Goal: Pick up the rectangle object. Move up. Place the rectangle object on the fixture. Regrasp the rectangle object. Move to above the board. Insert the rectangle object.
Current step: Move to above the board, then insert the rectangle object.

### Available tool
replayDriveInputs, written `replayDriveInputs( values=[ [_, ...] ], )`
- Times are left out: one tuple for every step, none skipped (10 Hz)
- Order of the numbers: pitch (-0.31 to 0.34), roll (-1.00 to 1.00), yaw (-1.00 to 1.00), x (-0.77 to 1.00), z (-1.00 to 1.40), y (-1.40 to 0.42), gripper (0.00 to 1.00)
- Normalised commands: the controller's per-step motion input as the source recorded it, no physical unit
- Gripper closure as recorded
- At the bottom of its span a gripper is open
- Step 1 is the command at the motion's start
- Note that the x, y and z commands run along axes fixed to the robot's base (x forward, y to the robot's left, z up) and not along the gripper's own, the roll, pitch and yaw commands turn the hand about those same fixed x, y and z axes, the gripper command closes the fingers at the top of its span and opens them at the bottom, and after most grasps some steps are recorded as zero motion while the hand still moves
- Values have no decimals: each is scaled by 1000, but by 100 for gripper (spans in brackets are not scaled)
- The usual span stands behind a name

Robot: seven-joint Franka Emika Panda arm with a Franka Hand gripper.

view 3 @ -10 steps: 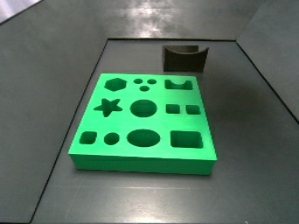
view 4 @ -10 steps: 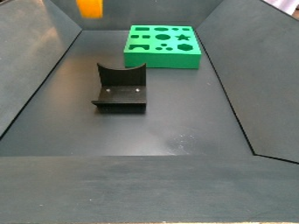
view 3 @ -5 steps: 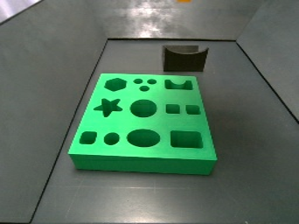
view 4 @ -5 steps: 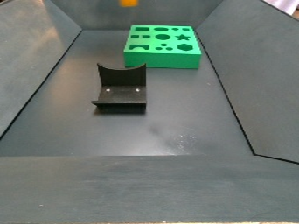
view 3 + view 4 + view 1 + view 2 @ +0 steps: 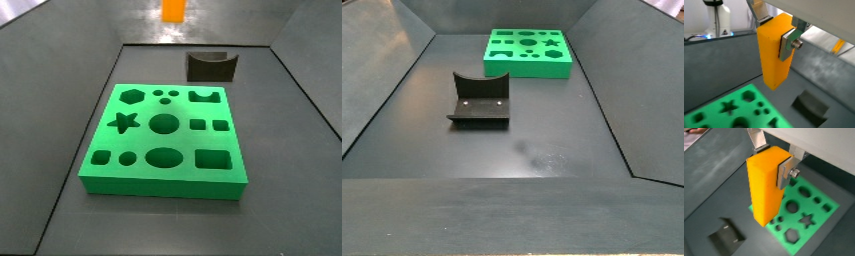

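Observation:
My gripper (image 5: 776, 32) is shut on the rectangle object (image 5: 774, 50), a long orange-yellow block that hangs upright from the silver fingers (image 5: 786, 46). Both wrist views show the same grip (image 5: 773, 162) on the block (image 5: 764, 183), high above the floor. Far below lie the green board (image 5: 741, 102) (image 5: 817, 213) and the dark fixture (image 5: 811, 106) (image 5: 724, 238). In a side view only the block's lower end (image 5: 174, 10) shows at the top edge, beyond the board (image 5: 167, 142) and the fixture (image 5: 211, 66). In a side view with board (image 5: 529, 68) and fixture (image 5: 480, 100), block and gripper are out of view.
Sloping grey walls (image 5: 396, 60) enclose the dark floor (image 5: 529, 150). A white stand (image 5: 719, 20) rises outside the enclosure.
The block's end has come into view at the top of one side view and shifted left there. It has slid rightward out of the top of the other side view.

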Motion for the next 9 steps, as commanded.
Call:
replayDriveInputs(
  values=[
    [-1, -1000, -136, -174, 21, -83, 100],
    [-3, -962, -124, -127, 27, -45, 100],
    [-13, -802, -100, -108, 14, -22, 100],
    [-36, -442, -36, -81, 7, 15, 100],
    [-47, -270, -12, -66, 1, 18, 100],
    [-6, 0, 0, 0, -29, 0, 100],
    [0, 0, 0, 49, 0, 0, 100],
    [14, 109, -863, -140, -240, -111, 100],
    [0, 70, -1000, -14, -366, 0, 100]
  ],
)
